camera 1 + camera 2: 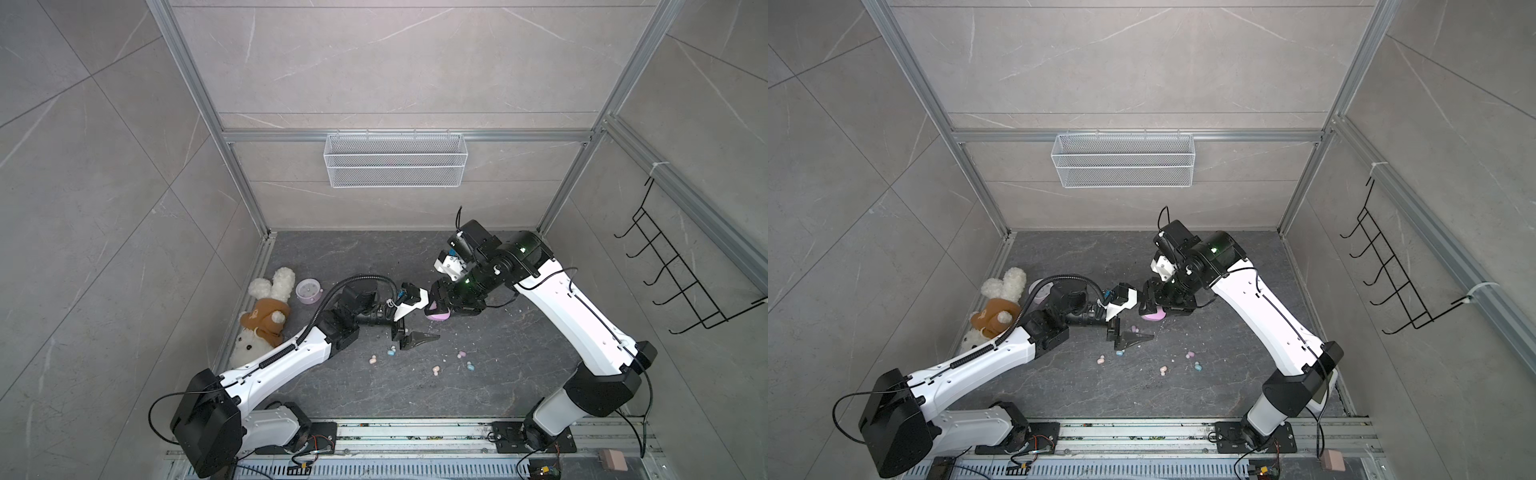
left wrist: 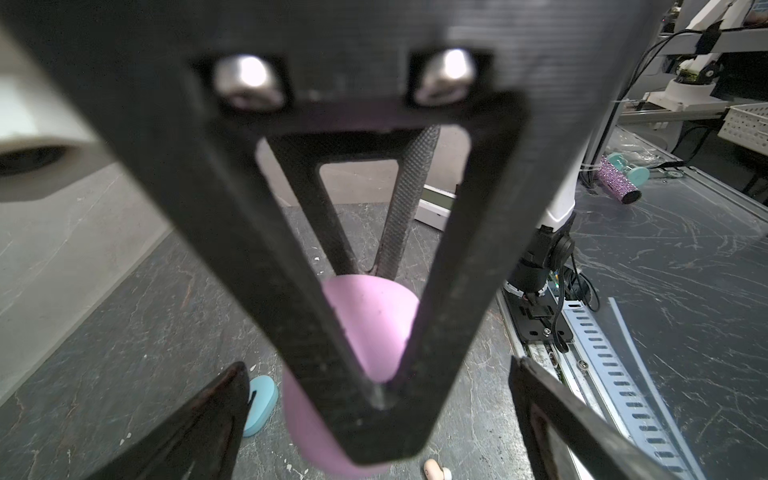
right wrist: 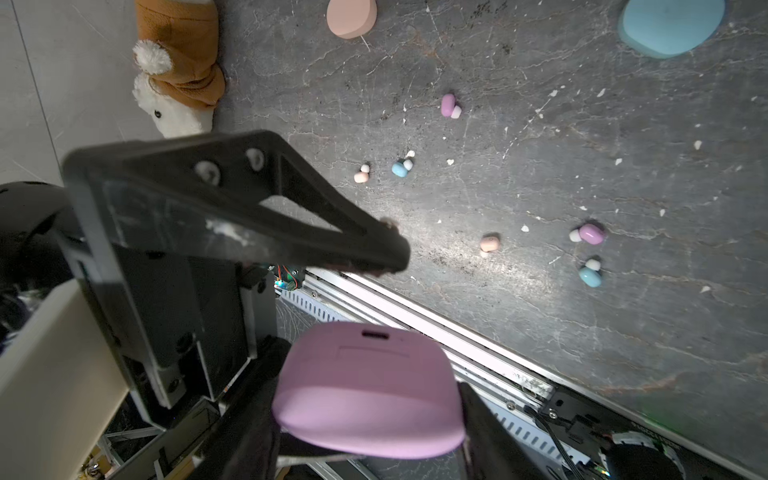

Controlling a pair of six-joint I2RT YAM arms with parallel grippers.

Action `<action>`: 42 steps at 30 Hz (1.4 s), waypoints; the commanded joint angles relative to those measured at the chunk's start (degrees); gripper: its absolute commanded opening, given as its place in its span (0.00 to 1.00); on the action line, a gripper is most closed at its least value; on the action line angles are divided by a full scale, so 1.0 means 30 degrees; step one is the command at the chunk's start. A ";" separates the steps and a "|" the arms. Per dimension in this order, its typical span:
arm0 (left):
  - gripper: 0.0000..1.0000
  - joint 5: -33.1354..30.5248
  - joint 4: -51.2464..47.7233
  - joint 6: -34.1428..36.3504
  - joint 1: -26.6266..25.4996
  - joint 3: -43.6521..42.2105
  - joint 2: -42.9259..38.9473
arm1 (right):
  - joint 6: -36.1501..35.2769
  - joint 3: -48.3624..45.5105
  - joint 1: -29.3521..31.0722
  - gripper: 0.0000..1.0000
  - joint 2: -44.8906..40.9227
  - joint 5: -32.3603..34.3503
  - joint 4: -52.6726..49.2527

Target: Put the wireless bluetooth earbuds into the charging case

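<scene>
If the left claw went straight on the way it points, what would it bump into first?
Likely the near finger of the right gripper, just before the lilac case it holds; depth is unclear.

**Tally of the workspace**

Two peach-pink earbuds (image 3: 361, 176) (image 3: 489, 243), two light blue earbuds (image 3: 400, 168) (image 3: 590, 276), two lilac earbuds (image 3: 448, 104) (image 3: 590, 233): six in all, counted in the right wrist view.

One lilac case (image 3: 370, 399), one peach-pink case (image 3: 351, 16), one light blue case (image 3: 669, 25): three oval charging cases in all.

One plush toy (image 1: 266, 316) in a brown hood. One small lilac bowl (image 1: 309, 291). One white wire basket (image 1: 395, 160). One black hook rack (image 1: 681, 286).

Two robot arms: left arm (image 1: 282, 365), right arm (image 1: 573, 316).

White specks (image 3: 450, 161) scattered about, too small and too many to count.
</scene>
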 commanded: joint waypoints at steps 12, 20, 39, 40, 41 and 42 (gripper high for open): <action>0.67 -0.0105 0.0454 0.0320 -0.0164 0.0031 -0.0457 | 0.0478 0.0543 0.0453 0.51 0.0449 -0.0311 0.0241; 0.60 0.0030 0.0045 0.0745 -0.0206 0.0108 -0.0260 | 0.0812 0.0665 0.0507 0.51 0.0422 -0.0845 0.0512; 0.42 -0.0078 -0.0315 0.1037 -0.0206 0.0363 -0.0428 | 0.1184 0.0211 0.0495 0.49 0.0304 -0.1375 0.0924; 0.41 -0.0084 -0.0386 0.1037 -0.0206 0.0399 -0.0429 | 0.1182 0.0132 0.0500 0.49 0.0265 -0.1374 0.0923; 0.40 -0.0092 -0.0392 0.0991 -0.0206 0.0442 -0.0428 | 0.1157 0.0103 0.0491 0.49 0.0253 -0.1376 0.0894; 0.39 -0.0096 -0.0390 0.0954 -0.0206 0.0451 -0.0428 | 0.1177 0.0038 0.0501 0.49 0.0248 -0.1372 0.0901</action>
